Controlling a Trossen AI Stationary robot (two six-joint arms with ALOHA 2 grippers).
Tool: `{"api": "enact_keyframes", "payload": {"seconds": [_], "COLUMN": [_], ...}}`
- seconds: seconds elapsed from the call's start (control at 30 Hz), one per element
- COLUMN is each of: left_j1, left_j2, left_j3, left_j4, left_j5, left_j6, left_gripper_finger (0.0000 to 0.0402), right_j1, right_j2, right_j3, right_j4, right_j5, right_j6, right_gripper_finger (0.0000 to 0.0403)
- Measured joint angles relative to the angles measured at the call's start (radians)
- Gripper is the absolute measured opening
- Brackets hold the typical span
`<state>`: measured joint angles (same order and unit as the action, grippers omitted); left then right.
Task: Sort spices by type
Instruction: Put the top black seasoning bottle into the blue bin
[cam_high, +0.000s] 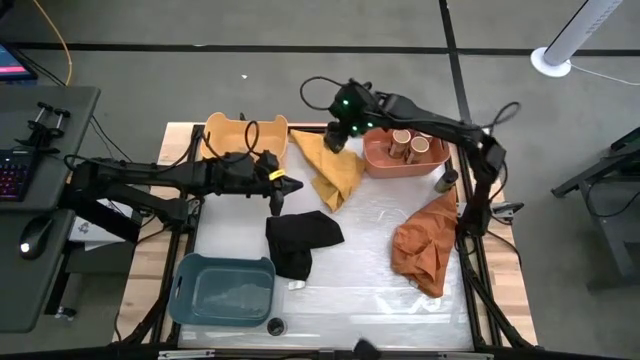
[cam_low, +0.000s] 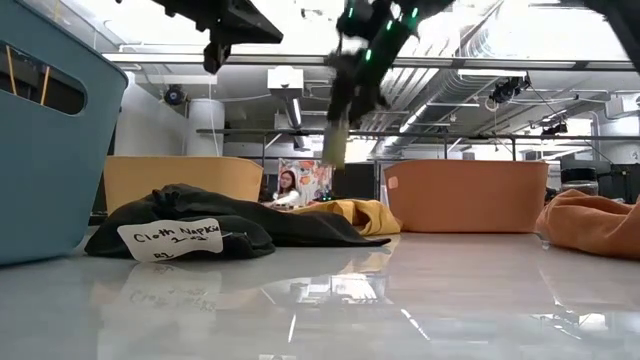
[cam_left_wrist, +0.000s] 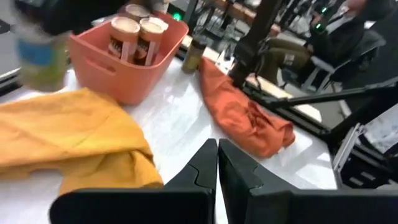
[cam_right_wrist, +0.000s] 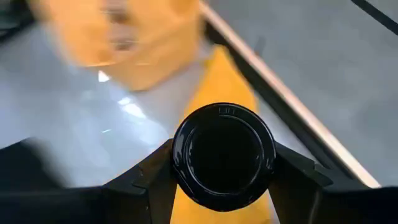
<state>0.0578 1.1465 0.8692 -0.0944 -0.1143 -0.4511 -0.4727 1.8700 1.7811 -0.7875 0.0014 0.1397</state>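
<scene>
My right gripper (cam_high: 338, 132) is up over the yellow cloth (cam_high: 335, 165) near the table's far edge, between the yellow bin (cam_high: 245, 135) and the salmon bin (cam_high: 372, 158). It is shut on a dark-lidded spice jar (cam_right_wrist: 224, 155). Three tan-lidded jars (cam_high: 410, 146) stand in the salmon bin. Another dark-lidded jar (cam_high: 445, 181) stands on the table right of that bin. A dark lid (cam_high: 276, 326) shows by the blue bin (cam_high: 222, 290). My left gripper (cam_high: 288, 186) is shut and touches nothing, raised above the black cloth (cam_high: 300, 240). My right gripper pinches the spice jar between its two fingers (cam_right_wrist: 155, 177), one on each side of the jar's top at the dark lid (cam_right_wrist: 224, 124). The fingers come from above, pointing down. The jar (cam_low: 335, 140) hangs upright below them, lifted clear above the yellow cloth.
An orange cloth (cam_high: 425, 245) lies crumpled at the table's right side. The black cloth carries a white label (cam_low: 170, 238). Bare tabletop (cam_high: 370, 290) lies between the blue bin and the orange cloth. A person sits in the room beyond the far edge.
</scene>
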Motion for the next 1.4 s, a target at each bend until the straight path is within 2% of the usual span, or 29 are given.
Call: {"api": "enact_keyframes", "payload": {"seconds": [0.17, 0.43, 0.57, 0.7, 0.83, 0.9, 1.07, 1.23, 1.4], "left_j1": [-0.001, -0.001, -0.001, -0.029, -0.101, -0.141, -0.236, -0.335, -0.425], "left_j2": [0.0, 0.006, 0.039, 0.079, 0.101, 0.108, 0.142, 0.206, 0.314], "left_j3": [0.0, 0.0, 0.0, 0.0, 0.0, 0.0, 0.0, 0.02, 0.108], "left_j4": [-0.037, -0.047, -0.023, 0.034, 0.126, 0.173, 0.267, 0.373, 0.402], "left_j5": [-0.003, 0.007, 0.097, 0.213, 0.24, 0.208, 0.021, -0.126, -0.208], "left_j6": [0.005, 0.115, 0.168, 0.157, 0.151, 0.165, 0.17, 0.154, 0.161], "left_gripper_finger": [0.0018, 0.0049, 0.0082, 0.0135, 0.0192, 0.0217, 0.0258, 0.0268, 0.0269], "right_j1": [0.118, 0.357, 0.459, 0.542, 0.6, 0.62, 0.681, 0.75, 0.797], "right_j2": [-0.085, -0.097, -0.098, -0.111, -0.138, -0.159, -0.198, -0.215, -0.215], "right_j3": [0.001, -0.009, -0.012, -0.012, -0.012, -0.012, -0.011, -0.01, -0.01], "right_j4": [-0.07, -0.125, -0.133, -0.151, -0.176, -0.178, -0.174, -0.167, -0.12], "right_j5": [-0.061, -0.058, 0.021, 0.116, 0.183, 0.183, 0.185, 0.176, 0.171], "right_j6": [-0.01, 0.1, 0.187, 0.238, 0.271, 0.282, 0.281, 0.258, 0.201], "right_gripper_finger": [0.0198, 0.0198, 0.0198, 0.0206, 0.0198, 0.0198, 0.0198, 0.0198, 0.0198]}}
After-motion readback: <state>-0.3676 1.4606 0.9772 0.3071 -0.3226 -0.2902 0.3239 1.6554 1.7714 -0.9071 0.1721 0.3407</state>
